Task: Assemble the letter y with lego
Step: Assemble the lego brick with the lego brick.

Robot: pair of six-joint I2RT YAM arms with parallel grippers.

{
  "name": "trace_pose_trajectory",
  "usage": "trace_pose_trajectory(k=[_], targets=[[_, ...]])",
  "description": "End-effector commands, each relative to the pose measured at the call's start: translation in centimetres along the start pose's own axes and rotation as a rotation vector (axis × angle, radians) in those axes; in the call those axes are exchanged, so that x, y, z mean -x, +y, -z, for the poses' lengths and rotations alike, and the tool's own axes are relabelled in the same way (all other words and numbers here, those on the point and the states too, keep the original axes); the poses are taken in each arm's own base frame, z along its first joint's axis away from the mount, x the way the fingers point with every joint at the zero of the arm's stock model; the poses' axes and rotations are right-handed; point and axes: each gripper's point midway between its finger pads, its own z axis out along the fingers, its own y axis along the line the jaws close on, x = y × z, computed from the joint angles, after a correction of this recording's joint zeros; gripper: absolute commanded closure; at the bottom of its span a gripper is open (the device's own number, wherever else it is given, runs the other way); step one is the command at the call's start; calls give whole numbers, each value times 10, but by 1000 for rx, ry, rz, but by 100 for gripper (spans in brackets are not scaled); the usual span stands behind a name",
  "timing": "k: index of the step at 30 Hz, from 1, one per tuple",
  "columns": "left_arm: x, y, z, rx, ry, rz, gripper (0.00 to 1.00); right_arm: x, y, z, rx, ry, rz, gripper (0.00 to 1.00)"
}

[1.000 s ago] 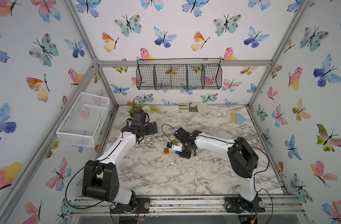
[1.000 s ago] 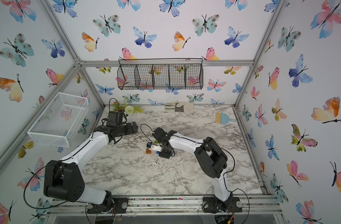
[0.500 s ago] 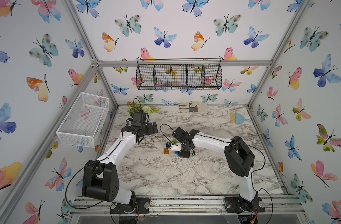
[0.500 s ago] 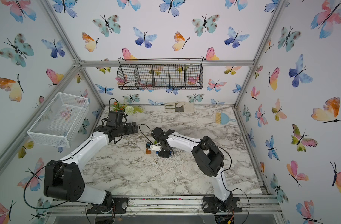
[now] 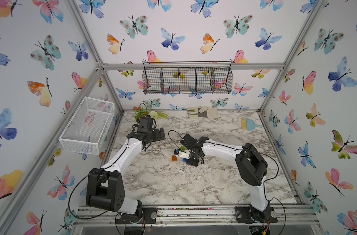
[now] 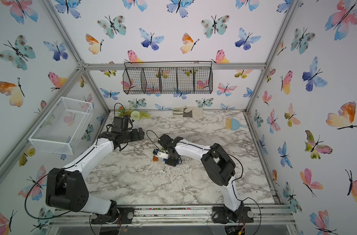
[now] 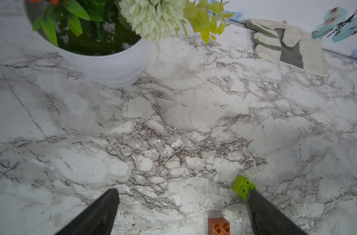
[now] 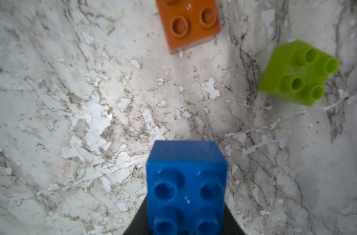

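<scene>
The right gripper (image 8: 185, 221) is clamped on a small blue studded plastic brick (image 8: 185, 179), near the loose orange square brick (image 8: 190, 22) and lime green square brick (image 8: 297, 75), so joining has probably barely begun and next calls for aligning studs, while the left gripper (image 7: 182, 192) hangs apart over the marble-patterned tabletop (image 5: 173, 183) inside butterfly-papered walls (image 5: 173, 20).

Two bricks (image 8: 190, 22) lie apart on the table (image 8: 92, 122).

Bare tabletop (image 8: 112, 101) between orange brick (image 8: 188, 22) and green brick (image 8: 295, 75)

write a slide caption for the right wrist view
Right pincer grips blue brick; orange brick and lime green brick lie loose nearby.
</scene>
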Motion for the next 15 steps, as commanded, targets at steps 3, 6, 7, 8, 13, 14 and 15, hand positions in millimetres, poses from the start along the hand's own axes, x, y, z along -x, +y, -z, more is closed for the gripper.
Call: trace_pose_trajectory(k=[3, 6, 7, 8, 13, 14, 15], targets=[[10, -4, 5, -20, -24, 4, 2, -58, 37, -54, 107, 208, -40, 84], [10, -5, 4, -22, -20, 3, 1, -51, 31, -47, 81, 188, -39, 84], [9, -5, 4, -21, -18, 4, 2, -47, 29, -45, 76, 181, -41, 84], [9, -5, 4, -21, -16, 2, 2, -45, 29, -43, 80, 177, -41, 83], [13, -4, 7, -11, -26, -2, 2, -39, 20, -37, 39, 168, -47, 80], [13, -4, 7, -12, -26, -3, 2, -37, 18, -35, 33, 163, -50, 79], [12, -4, 6, -14, -23, -2, 1, -35, 17, -31, 27, 154, -52, 79]])
